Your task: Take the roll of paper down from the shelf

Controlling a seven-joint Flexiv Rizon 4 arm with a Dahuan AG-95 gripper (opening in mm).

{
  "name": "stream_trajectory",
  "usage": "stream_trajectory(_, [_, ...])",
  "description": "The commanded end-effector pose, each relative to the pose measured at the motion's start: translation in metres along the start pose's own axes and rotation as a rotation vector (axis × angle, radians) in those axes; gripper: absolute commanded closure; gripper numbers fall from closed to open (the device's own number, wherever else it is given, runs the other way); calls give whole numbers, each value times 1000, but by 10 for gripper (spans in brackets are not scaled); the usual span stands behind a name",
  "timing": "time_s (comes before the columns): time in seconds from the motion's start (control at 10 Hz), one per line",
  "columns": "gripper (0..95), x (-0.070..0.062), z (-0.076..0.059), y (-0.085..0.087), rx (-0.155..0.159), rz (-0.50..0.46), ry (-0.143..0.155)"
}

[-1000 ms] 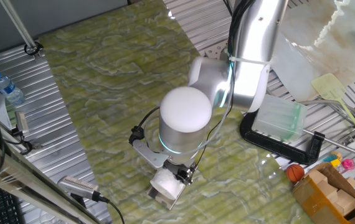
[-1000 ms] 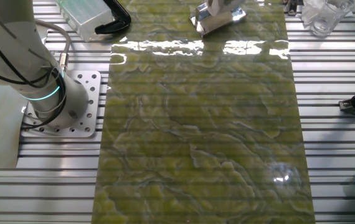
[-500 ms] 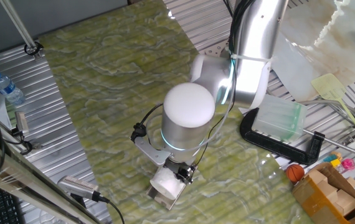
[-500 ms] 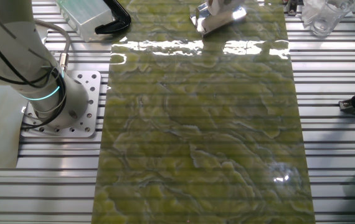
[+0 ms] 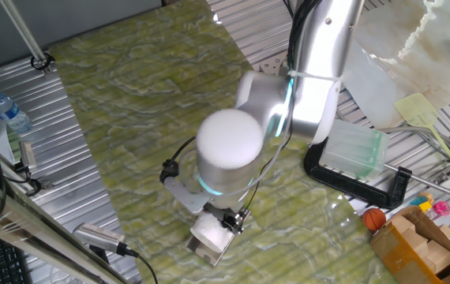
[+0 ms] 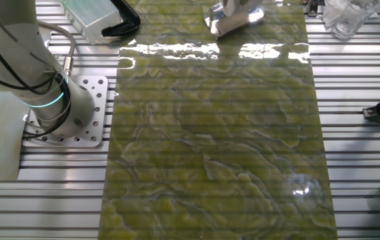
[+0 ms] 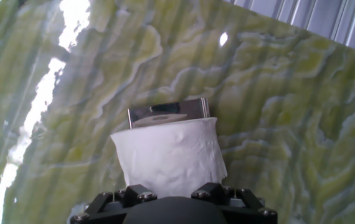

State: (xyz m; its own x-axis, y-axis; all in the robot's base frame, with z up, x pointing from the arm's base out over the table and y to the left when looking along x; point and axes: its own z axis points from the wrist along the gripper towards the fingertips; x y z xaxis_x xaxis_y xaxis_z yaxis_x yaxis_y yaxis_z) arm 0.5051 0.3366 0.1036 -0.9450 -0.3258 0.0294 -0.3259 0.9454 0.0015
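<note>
The roll of paper is white and embossed and fills the lower middle of the hand view. The shiny metal shelf shows just beyond it on the green marbled mat. My gripper is right up against the roll. Only its two black finger blocks show below the paper, and the fingertips are hidden. From one fixed view the gripper hangs under the wrist over the roll near the mat's front edge. The other fixed view shows the roll and shelf at the top edge.
A translucent plastic box sits in a black clamp to the right of the arm. Beside it lie an orange ball and a cardboard box. A water bottle lies at the left. The robot base stands beside the mat.
The wrist and elbow have swung slightly to the left over the last half second. The roll and the shelf stay in the same spot.
</note>
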Motion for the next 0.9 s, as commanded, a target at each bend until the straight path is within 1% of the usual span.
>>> stream_trajectory(0.1, [950,2,-1,0,10,-6,51])
stream_trajectory(0.2, [950,2,-1,0,27,-13,77])
stream_trajectory(0.3, [950,2,-1,0,33,-16,85])
stream_trajectory(0.6, [950,2,-1,0,39,-48,49])
stream_trajectory(0.9, [950,2,-1,0,40,-77,44])
